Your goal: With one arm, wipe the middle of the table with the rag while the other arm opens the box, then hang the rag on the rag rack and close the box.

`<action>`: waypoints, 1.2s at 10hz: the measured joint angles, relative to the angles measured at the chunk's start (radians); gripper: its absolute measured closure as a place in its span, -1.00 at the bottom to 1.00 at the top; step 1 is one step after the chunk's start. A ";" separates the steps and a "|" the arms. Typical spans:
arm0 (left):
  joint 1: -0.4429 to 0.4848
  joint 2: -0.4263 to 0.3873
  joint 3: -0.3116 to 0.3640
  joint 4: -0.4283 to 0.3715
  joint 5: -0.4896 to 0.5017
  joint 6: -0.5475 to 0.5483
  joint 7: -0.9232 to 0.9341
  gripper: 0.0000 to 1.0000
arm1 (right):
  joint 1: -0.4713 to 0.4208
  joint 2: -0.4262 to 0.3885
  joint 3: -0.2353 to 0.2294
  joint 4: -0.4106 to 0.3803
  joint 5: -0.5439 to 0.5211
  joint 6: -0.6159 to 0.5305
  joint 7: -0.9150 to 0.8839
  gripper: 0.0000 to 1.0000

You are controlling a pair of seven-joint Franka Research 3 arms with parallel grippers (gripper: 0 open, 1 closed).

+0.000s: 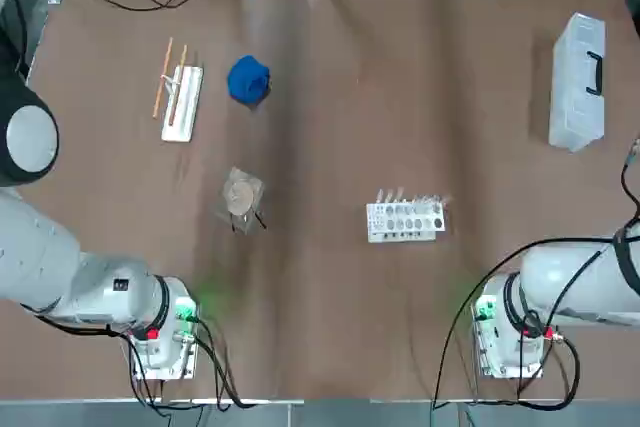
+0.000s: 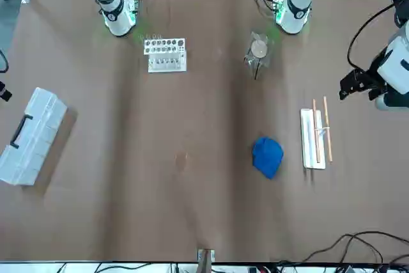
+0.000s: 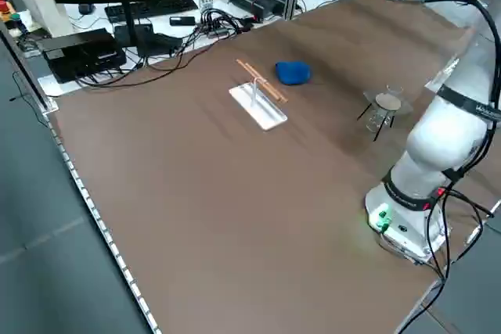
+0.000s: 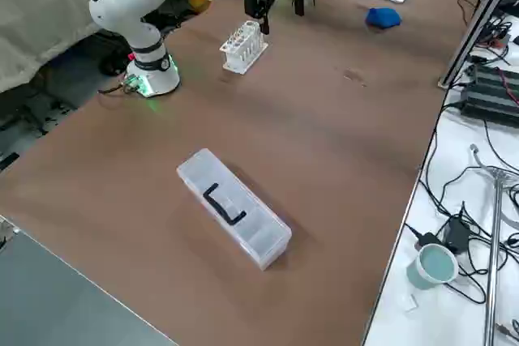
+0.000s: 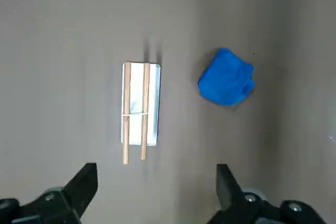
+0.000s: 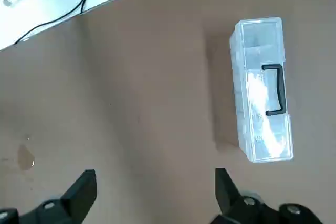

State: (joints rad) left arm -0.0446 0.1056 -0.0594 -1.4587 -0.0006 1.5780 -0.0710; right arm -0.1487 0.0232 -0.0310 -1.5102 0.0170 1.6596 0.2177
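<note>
The box [image 1: 578,80] lies shut, but its clear plastic lets the inside show. In the top view, the picture's edges cut off both arms.

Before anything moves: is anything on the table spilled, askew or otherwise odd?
One thing: a small wet-looking spot marks the middle of the table. Otherwise the rag lies beside the rag rack, the box is shut, and the test-tube rack stands upright.

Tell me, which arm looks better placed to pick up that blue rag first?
The left arm, probably. The rag lies on the robot's left half of the table, beside the rag rack, and the left gripper looks down on it with open jaws. The right gripper faces the box instead.
</note>
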 joint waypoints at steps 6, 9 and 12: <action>-0.005 0.060 -0.001 0.000 -0.003 0.022 -0.009 -0.99 | 0.001 0.004 0.004 0.000 0.000 -0.012 -0.004 -0.99; -0.047 0.247 -0.011 0.005 -0.004 0.249 -0.026 -0.96 | 0.066 0.069 0.016 -0.006 -0.001 -0.079 0.002 -0.99; -0.130 0.469 -0.016 0.003 -0.004 0.423 -0.036 -0.98 | 0.078 0.230 0.015 -0.007 -0.002 -0.117 0.004 -0.93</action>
State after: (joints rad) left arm -0.1748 0.5747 -0.0752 -1.4556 -0.0048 2.0014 -0.1066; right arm -0.0709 0.2528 -0.0156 -1.5176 0.0151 1.5430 0.2218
